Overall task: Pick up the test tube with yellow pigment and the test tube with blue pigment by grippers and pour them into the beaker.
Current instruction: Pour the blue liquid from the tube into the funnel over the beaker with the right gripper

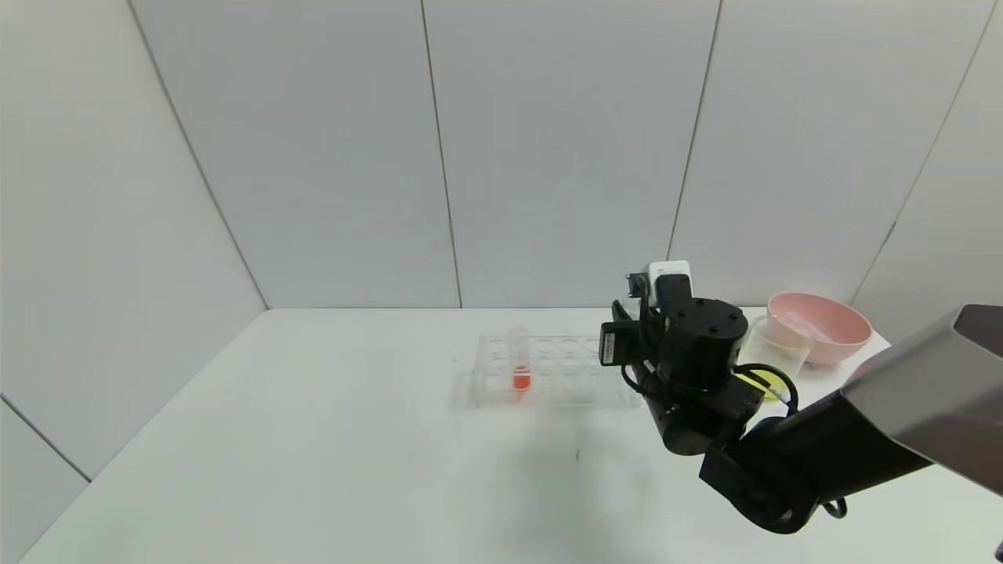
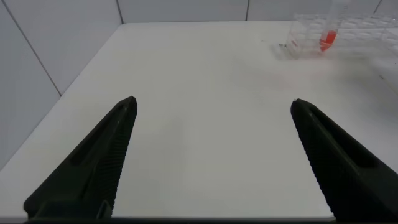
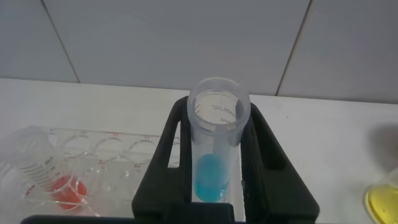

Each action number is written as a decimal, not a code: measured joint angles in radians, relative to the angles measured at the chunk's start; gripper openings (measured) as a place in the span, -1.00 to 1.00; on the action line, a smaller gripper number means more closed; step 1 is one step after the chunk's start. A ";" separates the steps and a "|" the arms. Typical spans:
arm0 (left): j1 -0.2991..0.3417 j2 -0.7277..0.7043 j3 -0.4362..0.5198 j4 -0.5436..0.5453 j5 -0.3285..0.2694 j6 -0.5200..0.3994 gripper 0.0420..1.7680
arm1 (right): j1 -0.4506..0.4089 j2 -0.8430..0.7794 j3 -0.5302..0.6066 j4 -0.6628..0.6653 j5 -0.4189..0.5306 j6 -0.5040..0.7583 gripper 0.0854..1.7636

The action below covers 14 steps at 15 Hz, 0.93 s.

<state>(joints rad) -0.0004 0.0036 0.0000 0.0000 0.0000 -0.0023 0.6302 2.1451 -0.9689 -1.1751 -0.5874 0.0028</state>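
1. The right gripper [image 3: 214, 186] pinches the test tube with blue pigment [image 3: 214, 146] upright; blue liquid at its bottom.
2. Beside it, the rack [image 3: 93, 155] holds a red-tinted tube [image 3: 53, 177]; the beaker [image 1: 776, 352], yellow inside, is partly hidden behind the arm.
3. The left gripper [image 2: 211, 109] hangs spread, well away.

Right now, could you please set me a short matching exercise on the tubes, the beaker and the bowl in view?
Things:
1. clear round-bottomed tube with blue liquid
2. clear tube with red liquid
3. clear cylindrical beaker
4. pink round bowl

Places or states:
A. stands in the clear rack
B. farthest right on the table
C. gripped in the right gripper jaws
D. holds yellow liquid

Pairs: 1-C, 2-A, 3-D, 4-B
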 joint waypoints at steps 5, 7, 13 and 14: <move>0.000 0.000 0.000 0.000 0.000 0.000 1.00 | 0.015 -0.038 0.002 -0.004 -0.001 -0.007 -0.49; 0.000 0.000 0.000 0.000 0.000 0.000 1.00 | 0.016 -0.042 0.002 -0.004 -0.001 -0.009 -0.49; 0.000 0.000 0.000 0.000 0.000 0.000 1.00 | -0.038 -0.152 0.034 0.123 0.177 -0.022 -0.49; 0.000 0.000 0.000 0.000 0.000 0.000 1.00 | -0.061 -0.190 0.055 0.163 0.249 -0.022 -0.49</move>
<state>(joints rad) 0.0000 0.0036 0.0000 0.0000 0.0000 -0.0028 0.5689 1.9555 -0.9136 -1.0121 -0.3381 -0.0189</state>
